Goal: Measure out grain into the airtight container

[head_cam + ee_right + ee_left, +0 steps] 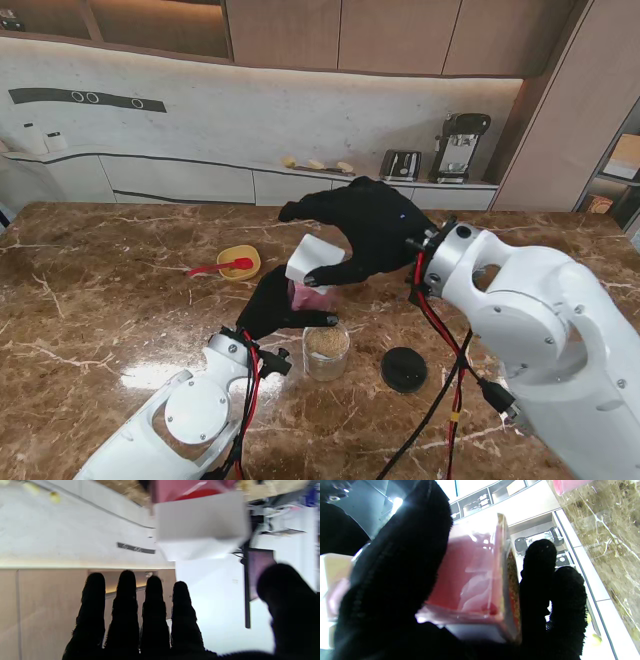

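Note:
My left hand (268, 303) is shut on a pink translucent grain box (308, 296), held upright well above the table. In the left wrist view the pink box (470, 577) sits between thumb and fingers (540, 585), with grain showing along one wall. A white lid flap (313, 260) stands up from its top. My right hand (365, 230) hovers over it with fingers (125, 610) straight and apart, the thumb reaching under the white flap (202, 525); no grip on it shows. A clear jar (326, 350) with grain in it stands nearer to me, beside its black round lid (404, 369).
A yellow bowl (240, 261) with a red spoon (215, 268) sits to the left on the brown marble table (110, 310). Red and black cables (445, 350) hang from the right arm near the black lid. A white counter with appliances runs behind the table.

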Controlling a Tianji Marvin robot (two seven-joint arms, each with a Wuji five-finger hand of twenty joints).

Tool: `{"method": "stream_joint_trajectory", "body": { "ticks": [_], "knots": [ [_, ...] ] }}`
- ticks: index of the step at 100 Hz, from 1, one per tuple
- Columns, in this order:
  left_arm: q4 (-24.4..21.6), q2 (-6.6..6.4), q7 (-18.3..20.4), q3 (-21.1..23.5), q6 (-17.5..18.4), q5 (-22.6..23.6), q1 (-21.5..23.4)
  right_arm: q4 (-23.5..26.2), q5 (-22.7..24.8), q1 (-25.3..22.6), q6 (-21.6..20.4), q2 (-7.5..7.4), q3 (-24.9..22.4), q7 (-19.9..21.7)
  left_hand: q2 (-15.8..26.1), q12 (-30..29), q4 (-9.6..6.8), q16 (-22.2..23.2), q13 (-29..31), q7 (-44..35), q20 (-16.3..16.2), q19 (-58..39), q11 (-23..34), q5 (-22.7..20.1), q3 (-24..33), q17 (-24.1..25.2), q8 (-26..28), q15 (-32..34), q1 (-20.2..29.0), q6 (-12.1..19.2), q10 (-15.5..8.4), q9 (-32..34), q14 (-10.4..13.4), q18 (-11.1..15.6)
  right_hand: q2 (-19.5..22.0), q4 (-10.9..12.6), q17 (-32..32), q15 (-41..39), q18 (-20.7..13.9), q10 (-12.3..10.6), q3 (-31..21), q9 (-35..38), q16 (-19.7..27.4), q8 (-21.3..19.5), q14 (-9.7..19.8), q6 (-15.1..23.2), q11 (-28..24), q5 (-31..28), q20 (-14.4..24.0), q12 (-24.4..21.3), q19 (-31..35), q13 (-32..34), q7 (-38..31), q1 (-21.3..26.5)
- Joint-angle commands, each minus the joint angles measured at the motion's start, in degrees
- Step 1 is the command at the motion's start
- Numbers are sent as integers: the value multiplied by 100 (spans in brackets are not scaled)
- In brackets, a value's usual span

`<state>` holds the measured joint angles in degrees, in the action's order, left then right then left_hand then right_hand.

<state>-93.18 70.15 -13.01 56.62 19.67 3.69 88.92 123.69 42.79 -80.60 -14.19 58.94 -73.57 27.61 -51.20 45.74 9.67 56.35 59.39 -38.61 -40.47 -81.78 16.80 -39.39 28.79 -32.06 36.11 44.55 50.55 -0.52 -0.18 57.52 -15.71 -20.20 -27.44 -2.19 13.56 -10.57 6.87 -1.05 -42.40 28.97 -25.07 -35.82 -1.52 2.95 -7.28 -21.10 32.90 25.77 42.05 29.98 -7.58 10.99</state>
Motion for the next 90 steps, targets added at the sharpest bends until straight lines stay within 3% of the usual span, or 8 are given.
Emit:
{"method": "stream_joint_trajectory", "body": {
  "ticks": [1,13,22,43,55,67,82,90],
  "knots": [
    [-24,-2,-5,4,8,2,20,139,-368,138,-53,-166,-107,544,2622,66,117,25,127,-1246,-72,-123,405,-1226,1623,3,170,20,1021,1407,-589,486,419,130,-705,391,-361,258,-16,133,-284,-627,267,93,-61,-123,224,372,-79,-185,-464,-533,216,897],
    [-33,-6,5,11,5,6,19,151,-935,376,-256,-319,-211,1220,2625,65,118,22,131,-1243,-71,-123,401,-1218,1627,3,169,20,1021,1406,-589,479,423,130,-1657,-119,-618,379,-226,341,-2050,-1346,471,108,-48,-138,276,1005,-2,-274,-1005,-1210,593,1829],
    [-36,-11,24,10,1,0,15,129,-1069,550,-290,-398,-127,1564,2619,65,119,21,130,-1244,-71,-123,404,-1221,1627,3,168,18,1018,1409,-587,486,421,130,-1669,-141,-679,364,-330,340,-2449,-1444,493,19,-2,-52,241,1144,-10,-273,-1086,-1319,633,2156],
    [-34,-26,77,21,-17,1,10,17,-698,715,-416,-388,183,1530,2621,64,119,20,128,-1248,-70,-123,402,-1220,1632,3,170,15,1021,1408,-588,483,417,130,-1719,-251,-432,51,-369,91,-3049,-1004,431,-766,214,618,-146,541,99,-147,-878,-1077,-157,2329],
    [-45,-32,93,29,-29,14,7,-91,-602,841,-426,-370,339,1467,2624,66,119,21,125,-1255,-70,-120,404,-1225,1632,9,174,16,1022,1407,-584,483,413,127,-1713,-292,-295,-199,-306,-98,-3009,-512,319,-925,299,934,-337,-74,153,-57,-765,-659,-457,2336],
    [-45,-29,86,27,-24,20,-9,-199,-503,937,-388,-340,472,1356,2622,77,117,26,117,-1370,-71,-119,420,-1232,1638,14,240,18,1026,1416,-595,484,405,124,-1621,-407,-196,-346,-241,-270,-2537,179,224,-1065,357,1153,-461,-704,198,77,-672,-426,-732,2070],
    [-32,-25,81,14,-11,7,-17,-261,-341,974,-270,-299,587,1221,2622,72,118,30,112,-1369,-73,-121,416,-1217,1634,14,253,21,1025,1409,-582,475,418,125,-1438,-492,27,-670,-221,-363,-1665,1042,-84,-1310,414,1034,-740,-1491,321,515,-435,17,-1362,1374],
    [-32,-22,73,10,-8,3,-14,-273,-37,892,-146,-222,647,869,2622,69,120,31,115,-1350,-73,-121,413,-1217,1630,14,247,23,1025,1400,-571,474,402,125,-1123,-490,395,-1000,-142,-422,-1126,1905,-355,-1398,424,875,-1119,-2061,460,918,-101,673,-1751,852]
  ]
}}
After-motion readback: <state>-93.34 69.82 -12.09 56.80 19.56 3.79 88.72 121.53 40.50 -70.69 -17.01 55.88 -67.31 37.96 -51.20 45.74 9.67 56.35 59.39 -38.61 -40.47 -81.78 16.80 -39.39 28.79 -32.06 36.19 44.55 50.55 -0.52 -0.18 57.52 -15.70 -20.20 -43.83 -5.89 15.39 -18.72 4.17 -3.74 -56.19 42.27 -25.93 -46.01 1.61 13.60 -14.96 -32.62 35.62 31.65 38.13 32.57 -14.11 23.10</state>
